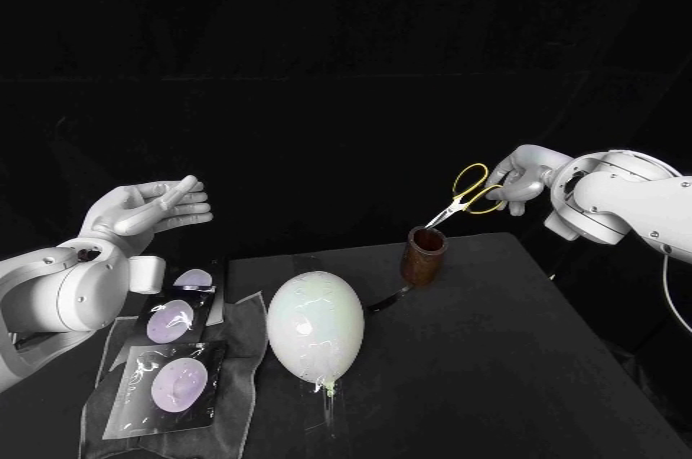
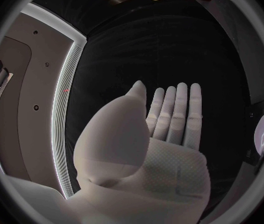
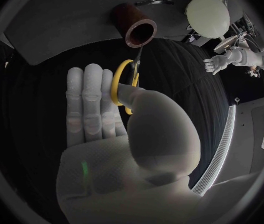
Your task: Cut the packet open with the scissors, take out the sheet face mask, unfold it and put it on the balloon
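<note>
The right robot hand [image 1: 522,174] is holding the scissors [image 1: 469,197] by their yellow handles, raised above the far part of the tabletop [image 1: 505,369]. In the right wrist view its thumb is passing through one yellow loop while the other fingers are lying straight and side by side. The scissors are slanting down and away from that hand, blades close together, with their tips right at the mouth of a brown cylindrical holder [image 1: 424,257]; whether the tips are inside it I cannot tell. The holder is standing upright near the tabletop's far edge.

The left robot hand [image 1: 144,211] is hanging in the air at the left, holding nothing, thumb side up, fingers stretched out and lying close together. Below it, at the tabletop's left edge, clear packets [image 1: 170,379] with pale round shapes inside are lying flat in a row. Just beside them, toward the middle, the pale balloon [image 1: 315,324] is lying on the tabletop with its knot toward the robot, well apart from the holder.
</note>
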